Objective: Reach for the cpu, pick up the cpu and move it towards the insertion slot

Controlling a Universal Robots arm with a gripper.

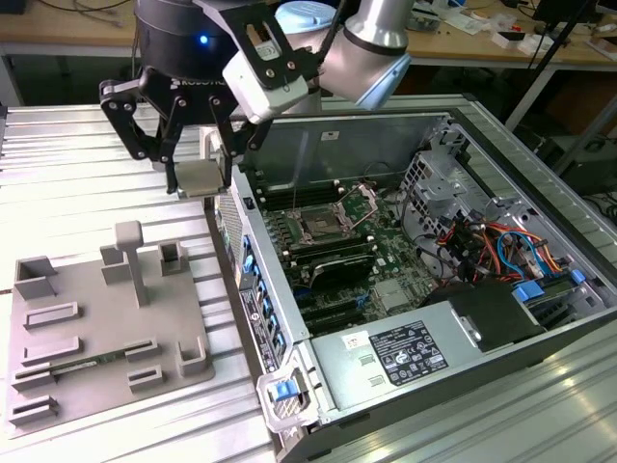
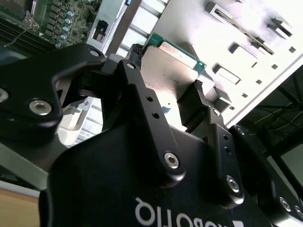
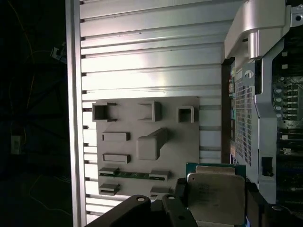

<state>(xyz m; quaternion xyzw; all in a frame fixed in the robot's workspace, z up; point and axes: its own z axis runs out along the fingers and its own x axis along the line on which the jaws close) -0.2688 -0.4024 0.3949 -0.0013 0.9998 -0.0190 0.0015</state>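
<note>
The gripper [image 1: 198, 174] is clamped on the cpu [image 1: 200, 179], clear of the desk [image 1: 77, 183]. Keep it level while travelling; the slot [image 1: 318, 227] lies beyond, inside the case [image 1: 386, 135].

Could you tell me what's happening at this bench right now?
A single robot arm is holding the cpu in its gripper, with the fingers clamped on the chip's edges. In the exterior view the chip is lifted above the grey plastic fixture, beside the wall of the open computer case. The insertion slot on the green motherboard sits inside the case, towards the exterior view's right of the gripper, and the chip is not over it yet.
</note>
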